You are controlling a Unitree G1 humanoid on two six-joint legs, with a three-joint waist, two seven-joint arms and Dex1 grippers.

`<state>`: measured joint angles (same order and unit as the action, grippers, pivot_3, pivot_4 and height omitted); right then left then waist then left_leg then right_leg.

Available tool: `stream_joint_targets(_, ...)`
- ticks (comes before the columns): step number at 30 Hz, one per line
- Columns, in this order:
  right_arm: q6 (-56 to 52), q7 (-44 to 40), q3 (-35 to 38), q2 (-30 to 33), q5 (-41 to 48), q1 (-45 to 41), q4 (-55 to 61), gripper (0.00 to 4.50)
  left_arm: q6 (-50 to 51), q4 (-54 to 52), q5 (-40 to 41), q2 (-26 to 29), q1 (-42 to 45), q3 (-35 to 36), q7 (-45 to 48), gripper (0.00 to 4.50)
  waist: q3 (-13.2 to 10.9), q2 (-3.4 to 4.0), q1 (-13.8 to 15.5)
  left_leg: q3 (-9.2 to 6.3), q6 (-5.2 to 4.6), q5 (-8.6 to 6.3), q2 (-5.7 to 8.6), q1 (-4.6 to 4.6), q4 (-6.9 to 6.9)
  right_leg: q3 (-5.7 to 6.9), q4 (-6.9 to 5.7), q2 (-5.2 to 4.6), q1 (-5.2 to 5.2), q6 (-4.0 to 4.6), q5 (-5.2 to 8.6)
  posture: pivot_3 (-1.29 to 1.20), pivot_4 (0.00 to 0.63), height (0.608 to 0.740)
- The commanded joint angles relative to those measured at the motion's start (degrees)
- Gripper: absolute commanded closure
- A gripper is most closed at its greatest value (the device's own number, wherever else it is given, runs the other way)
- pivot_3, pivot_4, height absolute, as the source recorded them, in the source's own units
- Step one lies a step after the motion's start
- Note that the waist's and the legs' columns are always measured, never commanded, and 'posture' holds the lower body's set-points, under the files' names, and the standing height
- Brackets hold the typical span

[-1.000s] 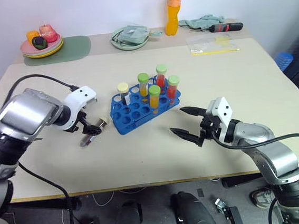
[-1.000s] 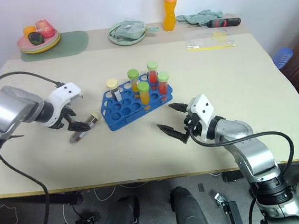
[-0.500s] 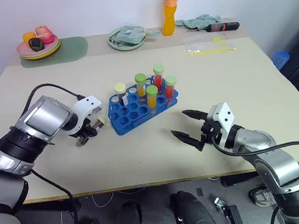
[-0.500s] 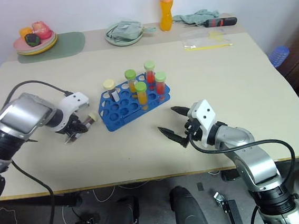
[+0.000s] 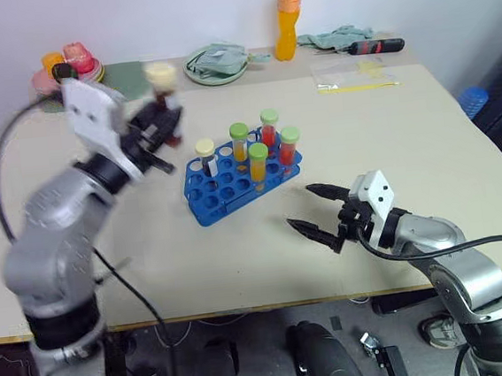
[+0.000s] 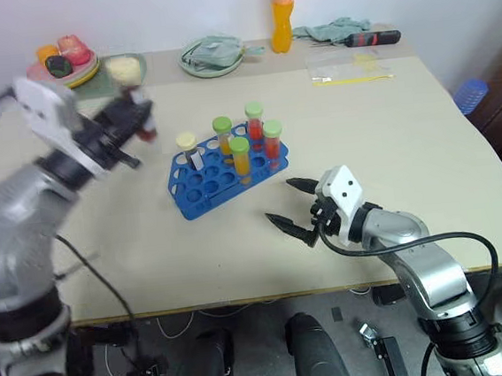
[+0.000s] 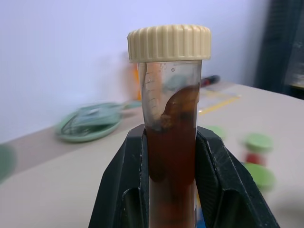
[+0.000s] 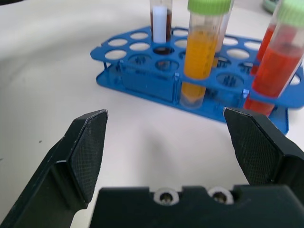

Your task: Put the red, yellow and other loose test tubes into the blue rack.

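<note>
1. One tube with a cream cap (image 7: 168, 142) is clamped in the left gripper (image 5: 158, 126), up above the tabletop's left side.
2. Blue rack (image 5: 233, 183) sits mid-table; next it probably needs lining up over a free hole.
3. Right gripper (image 5: 320, 217) is wide open, empty, just right of the rack.

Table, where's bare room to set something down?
Bare: the table's near strip between the blue rack and the front edge, and the stretch right of the rack, below the plastic bag. Crowded: the back edge with plates, bottle and screwdriver.
</note>
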<state>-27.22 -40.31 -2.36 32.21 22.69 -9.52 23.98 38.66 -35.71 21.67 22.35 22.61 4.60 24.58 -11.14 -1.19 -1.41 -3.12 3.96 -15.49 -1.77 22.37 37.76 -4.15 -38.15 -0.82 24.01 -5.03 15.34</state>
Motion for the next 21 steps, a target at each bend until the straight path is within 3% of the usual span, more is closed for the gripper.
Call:
stream_joint_targets(1, 0.7, -0.9, -0.3, -0.1, 0.0, -1.9, -0.6, 0.16, -13.9, 0.6, -10.4, -4.3, -4.5, -12.1, -4.3, 3.76, 0.0, 0.0, 0.2, 0.0, 0.0, 0.0, 0.0, -0.03, 0.01, -0.01, 0.02, 0.01, -0.04, 0.0, 0.0, 0.0, 0.15, 0.74)
stream_joint_targets(3, 0.7, -1.1, -0.4, -0.1, -0.1, -2.1, -0.7, 0.16, -19.7, 4.2, -13.8, -6.7, -6.4, -15.6, -5.5, 3.76, 0.0, 0.0, 0.3, 0.0, -0.04, -0.02, 0.0, -0.05, 0.04, -0.01, 0.04, 0.04, -0.08, 0.0, 0.0, 0.0, 0.15, 0.74)
stream_joint_targets(8, 0.7, -0.9, -0.1, 0.3, -0.4, -1.9, -0.2, 0.16, -27.5, 13.6, -18.3, -10.5, -7.2, -16.1, -9.1, 3.76, 0.0, 0.01, 0.4, 0.0, -0.14, -0.08, 0.0, -0.02, 0.1, -0.01, 0.05, 0.06, -0.08, 0.0, 0.0, 0.0, 0.15, 0.74)
stream_joint_targets(21, 0.1, -0.1, 0.4, 0.4, 0.0, -0.8, 1.3, 0.16, -29.3, 20.0, -19.0, -9.5, -6.9, -13.2, -8.3, 3.76, 0.0, 0.02, 0.5, -0.02, -0.19, -0.1, -0.01, -0.01, 0.12, 0.02, 0.05, 0.07, -0.09, 0.0, 0.0, 0.0, 0.15, 0.74)
